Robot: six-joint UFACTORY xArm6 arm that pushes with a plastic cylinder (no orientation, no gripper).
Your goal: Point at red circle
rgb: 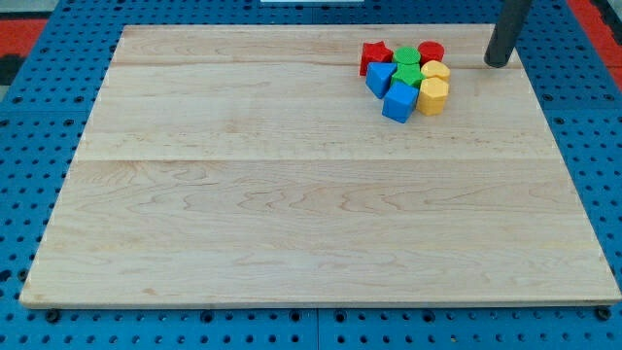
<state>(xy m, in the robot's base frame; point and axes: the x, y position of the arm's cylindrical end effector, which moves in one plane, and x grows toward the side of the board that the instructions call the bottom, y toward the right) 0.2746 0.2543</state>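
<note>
In the camera view, my tip (498, 62) rested on the wooden board (292, 214) to the view's right of the red circle (431, 52), apart from it and touching no block. The arm carried no gripper, only the dark rod. The red circle sat at the top right of a tight cluster: the green circle (406, 55) touched its left, the red star (375, 54) lay further left, the yellow blocks (434, 87) just below, and the two blue blocks (391, 89) lower left
</note>
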